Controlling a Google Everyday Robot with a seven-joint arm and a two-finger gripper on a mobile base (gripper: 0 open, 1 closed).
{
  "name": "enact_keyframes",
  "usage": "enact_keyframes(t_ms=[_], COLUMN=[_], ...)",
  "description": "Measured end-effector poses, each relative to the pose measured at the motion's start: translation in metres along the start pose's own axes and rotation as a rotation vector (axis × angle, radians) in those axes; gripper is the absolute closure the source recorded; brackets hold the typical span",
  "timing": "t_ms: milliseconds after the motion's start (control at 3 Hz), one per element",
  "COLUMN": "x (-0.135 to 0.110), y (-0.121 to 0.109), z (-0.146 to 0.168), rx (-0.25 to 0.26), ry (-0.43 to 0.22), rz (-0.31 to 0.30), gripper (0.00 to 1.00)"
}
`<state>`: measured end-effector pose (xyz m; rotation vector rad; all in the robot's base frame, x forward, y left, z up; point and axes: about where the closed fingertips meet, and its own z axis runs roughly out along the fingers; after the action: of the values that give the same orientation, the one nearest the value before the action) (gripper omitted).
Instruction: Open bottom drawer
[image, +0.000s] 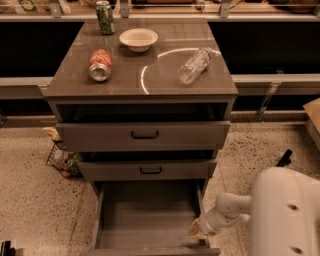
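Observation:
The bottom drawer (150, 215) is the lowest of three grey-brown drawers and stands pulled far out, its plain grey inside bare. Its front runs along the bottom edge of the camera view and its handle is out of view. My gripper (196, 231) is at the drawer's right front corner, just above the right side wall, at the end of my white arm (227, 212). The two drawers above, each with a black bar handle (145, 135), stand slightly out.
On the cabinet top (125, 82) lie a red can (100, 64), a clear plastic bottle (194, 65), a white bowl (138, 39) and an upright green can (105, 17). A wire basket (62, 160) sits on the speckled floor to the left. My white body (287, 215) fills the lower right.

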<state>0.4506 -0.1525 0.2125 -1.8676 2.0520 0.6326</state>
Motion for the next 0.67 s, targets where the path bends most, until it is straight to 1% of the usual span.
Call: enact_keyframes(t_ms=[333,667], x=[-0.005,-0.017], y=[0.010,0.021], z=[-0.060,-0.126], rx=[0.087,0.180], ry=[-0.143,-0.281], rz=[0.047,0.019], gripper=[1.00,1.00])
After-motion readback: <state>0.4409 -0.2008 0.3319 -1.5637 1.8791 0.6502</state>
